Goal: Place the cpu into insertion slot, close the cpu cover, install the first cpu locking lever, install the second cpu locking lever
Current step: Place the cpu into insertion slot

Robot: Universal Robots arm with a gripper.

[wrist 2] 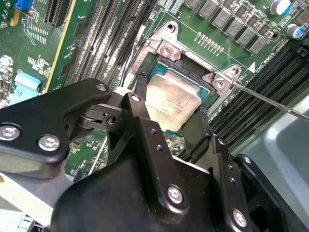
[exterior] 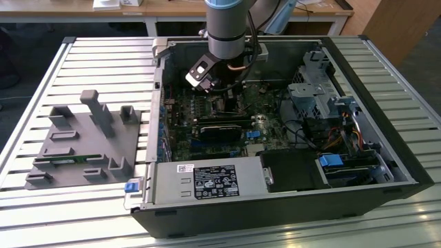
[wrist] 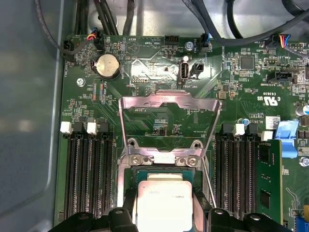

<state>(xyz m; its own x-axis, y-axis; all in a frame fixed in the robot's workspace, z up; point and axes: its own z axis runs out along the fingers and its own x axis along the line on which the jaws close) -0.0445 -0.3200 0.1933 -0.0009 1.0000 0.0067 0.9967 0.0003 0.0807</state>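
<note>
Second wrist view shows cpu point(wrist 2: 173, 101) silver, square.

Slatted metal table point(exterior: 41, 77); wooden desk point(exterior: 179, 10) behind.

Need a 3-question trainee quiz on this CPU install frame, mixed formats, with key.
1. True or false: the cover is shut over the chip.
2. The gripper is around: A) the chip, B) a memory stick, C) a cable.
3. In the exterior view, on which side of the computer case does the grey holder sit?
Key: 1 false, it stands open; 2 A; 3 the exterior view's left.
</note>
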